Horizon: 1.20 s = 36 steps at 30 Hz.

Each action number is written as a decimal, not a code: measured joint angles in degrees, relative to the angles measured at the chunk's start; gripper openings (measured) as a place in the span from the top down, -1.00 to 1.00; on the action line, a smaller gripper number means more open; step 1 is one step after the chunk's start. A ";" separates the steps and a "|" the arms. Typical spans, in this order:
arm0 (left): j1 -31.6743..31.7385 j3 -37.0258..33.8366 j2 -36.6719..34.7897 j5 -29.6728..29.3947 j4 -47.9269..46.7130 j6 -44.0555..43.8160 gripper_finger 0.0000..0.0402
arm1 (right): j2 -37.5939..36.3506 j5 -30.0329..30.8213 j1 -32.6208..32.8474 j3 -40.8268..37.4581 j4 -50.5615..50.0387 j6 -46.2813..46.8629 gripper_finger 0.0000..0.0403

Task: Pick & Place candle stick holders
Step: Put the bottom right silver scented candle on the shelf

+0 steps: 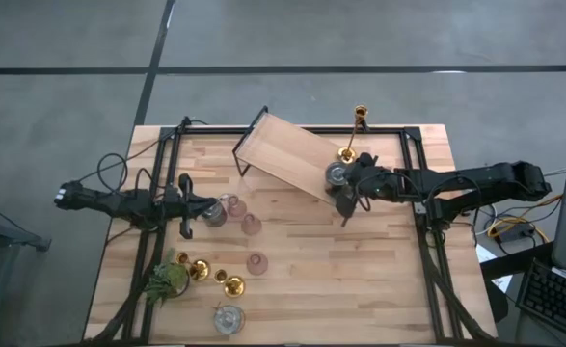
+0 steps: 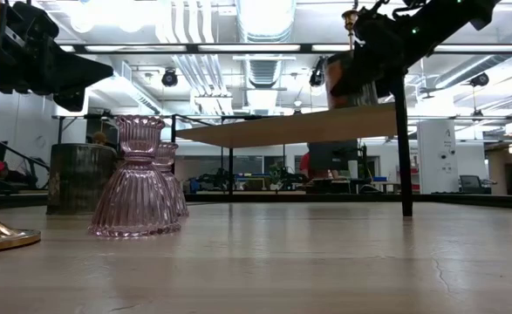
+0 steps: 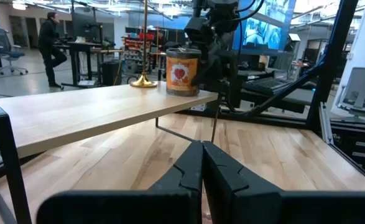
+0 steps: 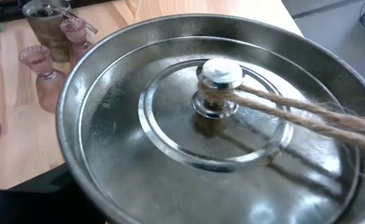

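- High view shows you where the candle stick holders sit: one gold candlestick (image 1: 357, 133) and one squat silvery holder (image 1: 337, 174) are up on the tilted wooden shelf (image 1: 278, 149); the rest are down on the table (image 1: 379, 280).
- You will find three pink glass cups (image 1: 252, 225) near the table's middle, two more gold ones (image 1: 232, 285) lying by the green plant (image 1: 167, 280), and another silvery holder (image 1: 229, 318) at the near edge.
- Your right gripper (image 1: 345, 186) is at the silvery holder on the shelf; its wrist camera is filled by the holder's metal lid (image 4: 213, 118) with a twine-wrapped knob (image 4: 218, 78). You cannot tell from any view whether those fingers are open or clamped.
- Your left gripper (image 3: 202, 163) has its fingers pressed together, holding nothing. It waits well above the table beside a third silvery holder (image 1: 214, 214).
- Treat the silvery tins as rigid, probably light and smooth-sided, so squeeze across the body rather than pulling the twine.
- Handle the pink cups as fragile, slippery glass; the ribbed waist (image 2: 136, 174) looks like the safest hold.
- Expect the gold sticks to be stiff, top-heavy and prone to roll; take the stem close above the base.
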 joint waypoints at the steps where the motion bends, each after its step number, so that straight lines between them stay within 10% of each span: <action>1: 0.00 0.00 0.00 0.00 -0.01 -0.01 0.94 | 0.02 -0.02 0.00 -0.03 0.45 0.32 -0.84; 36: -0.01 -0.01 0.00 0.00 -0.01 -0.01 0.94 | 3.40 14.06 -1.25 -0.88 4.80 6.98 -0.84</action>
